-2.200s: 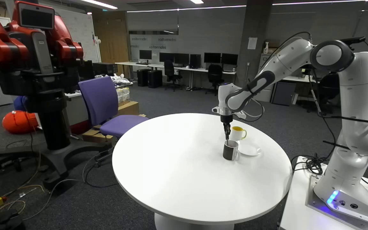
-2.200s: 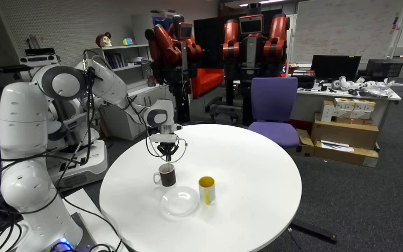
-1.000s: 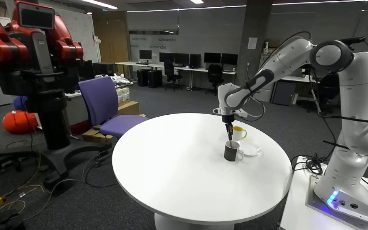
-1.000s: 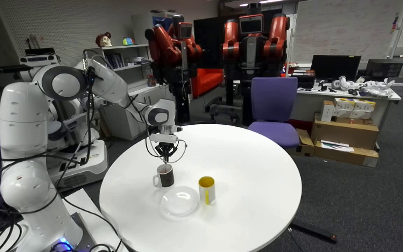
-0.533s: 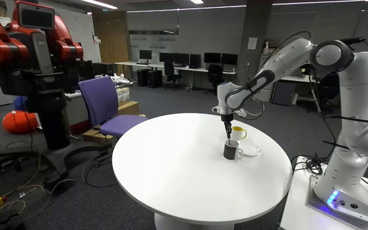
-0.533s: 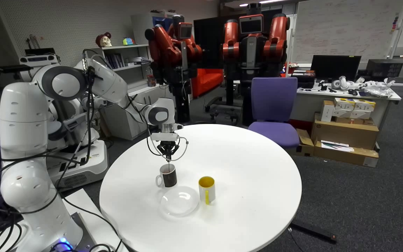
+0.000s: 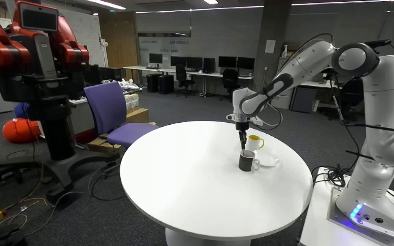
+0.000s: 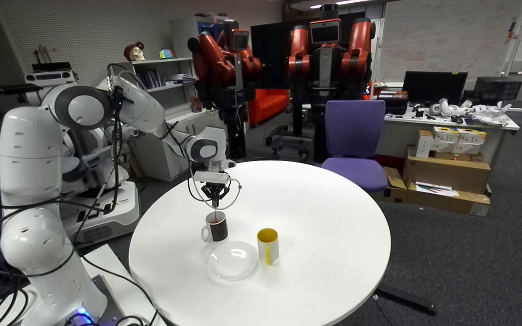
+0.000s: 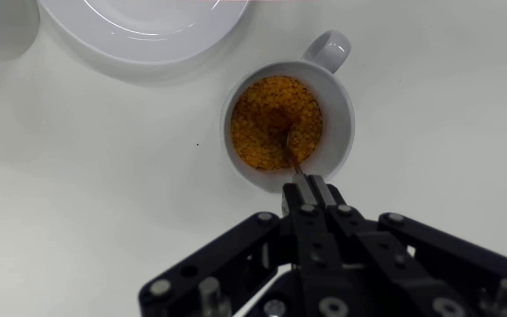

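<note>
Gripper: ok so the black gripper (image 9: pixel 310 178) points down, jaws pinching a skinny utensil (image 9: pixel 295 164) and nearly pressed together around its stem.
Utensil: thin and kinda spoon-like, but the bottom end is buried, so can't make out its exact shape. It dips into the dark mug (image 8: pixel 219 231); no clue if it touches the wall.
Dark mug: upright on the round table (image 8: pixel 329 213), right under the gripper. Dark outside, pale inside, white handle sticking out to the upper right in the wrist view.
In the mug: grainy orange-brown stuff (image 9: pixel 258 105), with a darker patch around where the utensil goes in.
White plate: the white plate (image 8: pixel 233 260) sits near the dark mug, small gap between them.
Yellow mug: the yellow mug (image 8: pixel 268 249) is white outside with yellow inside and handle, upright, just beside the white plate.
Arm: white arm (image 7: pixel 306 65) reaching in over the table edge.
Backdrop: purple chair (image 8: pixel 355 131) by the table in both exterior views, red robots (image 8: pixel 326 68) behind it.
</note>
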Robot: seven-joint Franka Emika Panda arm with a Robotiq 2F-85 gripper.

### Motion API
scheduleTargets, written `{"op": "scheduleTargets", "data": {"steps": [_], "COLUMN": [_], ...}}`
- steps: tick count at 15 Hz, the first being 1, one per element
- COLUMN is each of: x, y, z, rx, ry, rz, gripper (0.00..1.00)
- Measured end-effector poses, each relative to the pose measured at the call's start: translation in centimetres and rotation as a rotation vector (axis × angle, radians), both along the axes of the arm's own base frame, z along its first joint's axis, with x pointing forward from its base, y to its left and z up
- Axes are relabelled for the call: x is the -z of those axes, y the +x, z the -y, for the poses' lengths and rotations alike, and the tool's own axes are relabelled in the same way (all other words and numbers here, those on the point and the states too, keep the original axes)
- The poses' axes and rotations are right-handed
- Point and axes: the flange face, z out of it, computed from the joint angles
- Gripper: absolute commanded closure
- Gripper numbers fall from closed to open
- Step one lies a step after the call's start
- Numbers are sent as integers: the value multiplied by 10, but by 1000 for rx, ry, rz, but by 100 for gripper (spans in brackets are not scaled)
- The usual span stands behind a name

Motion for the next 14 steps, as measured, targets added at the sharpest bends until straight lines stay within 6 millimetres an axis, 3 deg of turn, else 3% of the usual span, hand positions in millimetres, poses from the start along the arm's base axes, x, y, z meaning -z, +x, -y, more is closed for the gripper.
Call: {"op": "scheduleTargets", "data": {"steps": [14], "x": [-4], "y": [0], "z": [9], "rx": [-63], "ry": [-180], "rz": [9], "gripper": [99]}}
